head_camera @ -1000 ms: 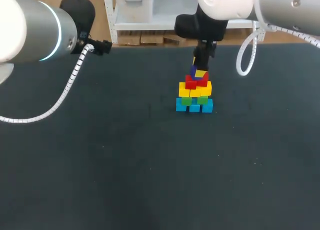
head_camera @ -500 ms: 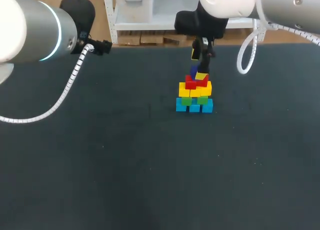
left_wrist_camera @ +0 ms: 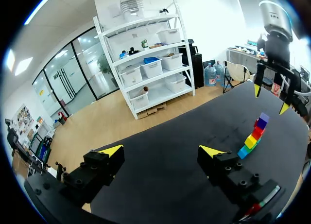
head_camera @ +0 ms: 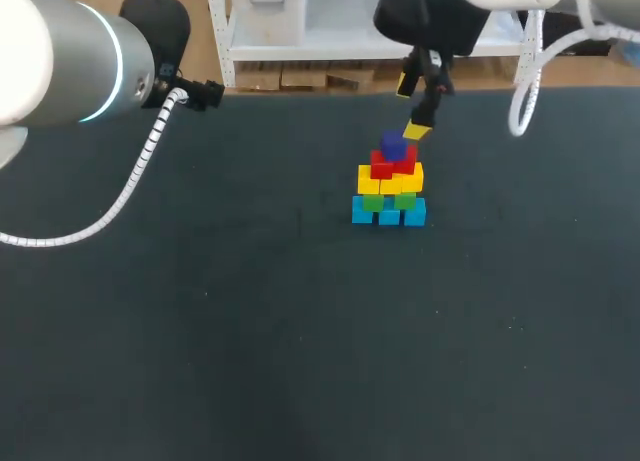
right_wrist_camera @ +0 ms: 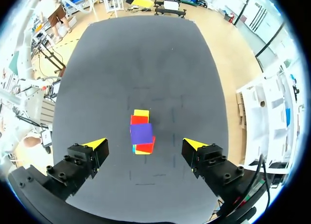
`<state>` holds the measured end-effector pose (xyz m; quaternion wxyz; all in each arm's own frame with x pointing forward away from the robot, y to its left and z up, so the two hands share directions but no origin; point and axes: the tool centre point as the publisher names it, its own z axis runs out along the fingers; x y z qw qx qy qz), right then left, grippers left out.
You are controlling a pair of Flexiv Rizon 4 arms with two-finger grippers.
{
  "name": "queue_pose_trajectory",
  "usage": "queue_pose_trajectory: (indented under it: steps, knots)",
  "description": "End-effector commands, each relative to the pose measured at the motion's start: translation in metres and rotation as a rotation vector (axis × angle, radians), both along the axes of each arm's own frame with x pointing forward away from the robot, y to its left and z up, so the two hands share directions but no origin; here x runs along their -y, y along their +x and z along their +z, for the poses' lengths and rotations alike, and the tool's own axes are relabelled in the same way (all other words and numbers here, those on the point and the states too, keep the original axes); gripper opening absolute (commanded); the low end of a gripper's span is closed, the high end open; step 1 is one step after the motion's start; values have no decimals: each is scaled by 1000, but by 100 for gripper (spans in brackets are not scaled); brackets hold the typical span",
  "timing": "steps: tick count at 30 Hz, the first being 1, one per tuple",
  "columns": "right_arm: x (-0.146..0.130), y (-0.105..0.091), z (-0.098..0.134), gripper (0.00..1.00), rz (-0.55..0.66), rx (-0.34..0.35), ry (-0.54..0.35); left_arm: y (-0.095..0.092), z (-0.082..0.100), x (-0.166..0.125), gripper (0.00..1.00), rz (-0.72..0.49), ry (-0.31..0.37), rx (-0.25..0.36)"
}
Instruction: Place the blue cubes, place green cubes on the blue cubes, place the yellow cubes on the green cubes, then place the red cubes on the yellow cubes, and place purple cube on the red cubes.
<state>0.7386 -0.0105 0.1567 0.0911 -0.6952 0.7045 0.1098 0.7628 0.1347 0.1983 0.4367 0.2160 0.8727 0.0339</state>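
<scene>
A pyramid of cubes stands mid-table: blue cubes [head_camera: 388, 214] at the bottom, then green [head_camera: 373, 203], yellow [head_camera: 391, 183] and red [head_camera: 392, 164], with a purple cube [head_camera: 393, 144] on top. My right gripper [head_camera: 412, 108] hangs open just above and slightly right of the stack, touching nothing. From the right wrist, the purple cube [right_wrist_camera: 141, 133] lies straight below, between the spread fingers of the right gripper [right_wrist_camera: 145, 144]. My left gripper [left_wrist_camera: 162, 151] stands open and empty far off at the table's back left, with the stack [left_wrist_camera: 254, 134] and the right gripper [left_wrist_camera: 269, 98] well ahead of it.
The dark table [head_camera: 250, 321] stretches wide around the stack on every side. My left arm [head_camera: 70, 61] stays at the back left corner, its cable [head_camera: 130, 186] looping down over the table's left edge.
My right gripper has opened, let go of the purple cube on the red cubes, and risen up and to the right. The left arm has not moved.
</scene>
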Motion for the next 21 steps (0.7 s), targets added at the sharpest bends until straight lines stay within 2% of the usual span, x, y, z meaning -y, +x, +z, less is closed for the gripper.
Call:
queue_pose_trajectory:
  steps: [1, 8, 11, 21]
  knots:
    - [10, -12, 2, 100, -15, 50, 47, 1, 0, -1, 100, -5, -2, -2]
    - [17, -14, 2, 100, -27, 51, 88, 1, 0, -1, 100, -5, -2, -2]
    - [20, -16, 4, 100, -23, 58, 155, 1, 0, -1, 100, -5, -2, -2]
    - [20, -16, 4, 100, -23, 58, 155, 1, 0, -1, 100, -5, -2, -2]
